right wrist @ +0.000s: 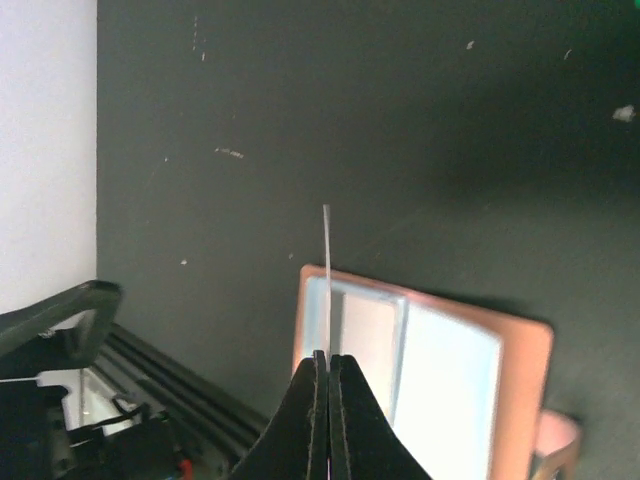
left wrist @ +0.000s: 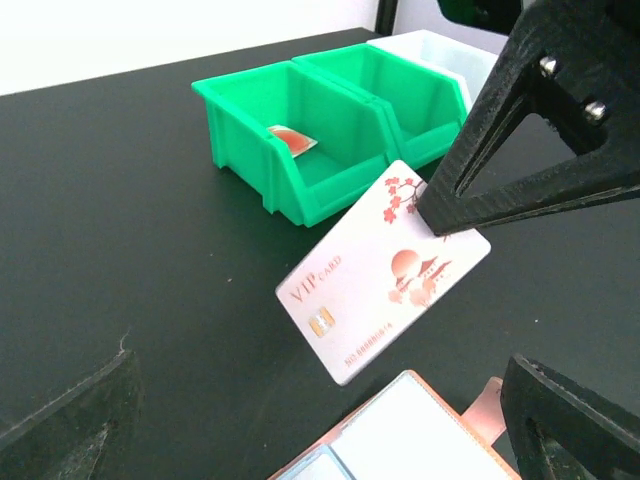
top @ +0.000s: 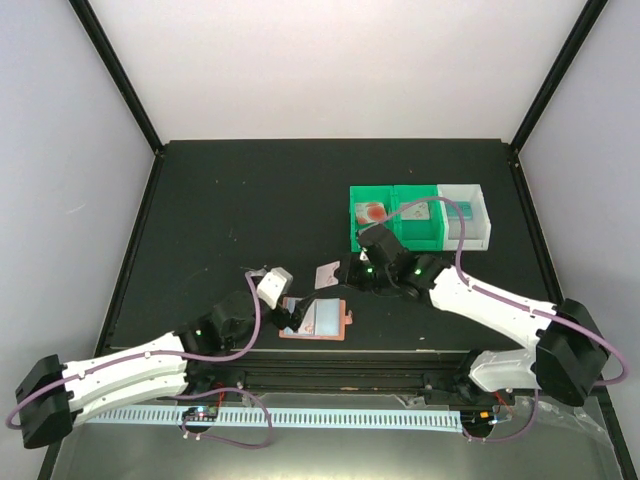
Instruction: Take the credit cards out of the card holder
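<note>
The salmon-pink card holder (top: pixel 318 321) lies open on the table, its pale blue-grey pockets up; it also shows in the left wrist view (left wrist: pixel 420 440) and the right wrist view (right wrist: pixel 440 370). My right gripper (top: pixel 347 272) is shut on a whitish credit card (top: pixel 327 272) with reddish marks and holds it in the air just beyond the holder. The card reads "VIP card" in the left wrist view (left wrist: pixel 385 270) and shows edge-on in the right wrist view (right wrist: pixel 326 270) between the shut fingers (right wrist: pixel 345 400). My left gripper (top: pixel 285 315) is open at the holder's left end, fingers (left wrist: pixel 70 420) wide apart.
Two green bins (top: pixel 358 232) and a white bin (top: pixel 482 222) stand in a row at the back right, behind the right arm. The left green bin holds a reddish card (left wrist: pixel 293 140). The table's front rail runs just in front of the holder's near edge.
</note>
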You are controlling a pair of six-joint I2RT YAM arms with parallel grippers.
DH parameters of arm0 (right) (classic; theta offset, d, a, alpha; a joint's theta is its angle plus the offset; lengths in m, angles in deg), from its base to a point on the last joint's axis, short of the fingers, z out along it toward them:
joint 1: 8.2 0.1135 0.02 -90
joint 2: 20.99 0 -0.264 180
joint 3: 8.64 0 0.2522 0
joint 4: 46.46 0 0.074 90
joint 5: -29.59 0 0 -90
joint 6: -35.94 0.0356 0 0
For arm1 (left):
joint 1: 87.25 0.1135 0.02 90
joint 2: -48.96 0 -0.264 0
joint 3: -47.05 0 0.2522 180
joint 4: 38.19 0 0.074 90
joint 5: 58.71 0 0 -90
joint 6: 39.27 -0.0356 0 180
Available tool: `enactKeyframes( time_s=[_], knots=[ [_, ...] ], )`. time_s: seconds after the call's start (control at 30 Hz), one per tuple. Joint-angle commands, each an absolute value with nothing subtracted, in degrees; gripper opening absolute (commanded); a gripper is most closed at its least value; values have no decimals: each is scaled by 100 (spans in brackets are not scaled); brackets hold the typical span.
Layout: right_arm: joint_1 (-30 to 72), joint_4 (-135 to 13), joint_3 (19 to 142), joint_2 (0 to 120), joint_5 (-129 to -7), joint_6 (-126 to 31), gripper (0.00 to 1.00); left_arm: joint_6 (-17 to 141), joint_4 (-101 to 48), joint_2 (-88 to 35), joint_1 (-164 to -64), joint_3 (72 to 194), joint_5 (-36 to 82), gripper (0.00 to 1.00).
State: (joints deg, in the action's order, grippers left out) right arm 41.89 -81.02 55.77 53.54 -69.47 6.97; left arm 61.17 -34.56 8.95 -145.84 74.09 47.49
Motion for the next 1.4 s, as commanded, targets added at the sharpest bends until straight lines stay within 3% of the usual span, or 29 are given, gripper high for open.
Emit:
enactKeyframes(
  time_s=[0.0,0.1,0.37,0.5,0.67,1.0,1.37],
  knots=[
    [3731,-6903,4996,5179,-7409,-635,1,6695,-2953,1100,-14588,7782,4895,99],
    [3393,-6482,4783,5069,-8069,-1163,1,6927,-2784,1226,-14558,7847,4692,99],
    [2475,-7338,5322,4810,-8338,-2345,1,7327,-2542,1361,-13885,7727,3448,99],
    [2101,-8272,6042,4913,-7913,-3149,1,7616,-2520,1416,-13292,7650,2421,99],
    [1185,-9007,6923,5191,-8397,-3564,1,8001,-2632,1463,-12739,7583,1432,99],
    [214,-10566,8386,6227,-7614,-4461,1,8189,-1714,1682,-12624,7949,1448,99],
    [86,-11172,8981,7257,-6555,-4818,1,8326,-1938,1994,-12626,7681,1486,99]
  ],
)
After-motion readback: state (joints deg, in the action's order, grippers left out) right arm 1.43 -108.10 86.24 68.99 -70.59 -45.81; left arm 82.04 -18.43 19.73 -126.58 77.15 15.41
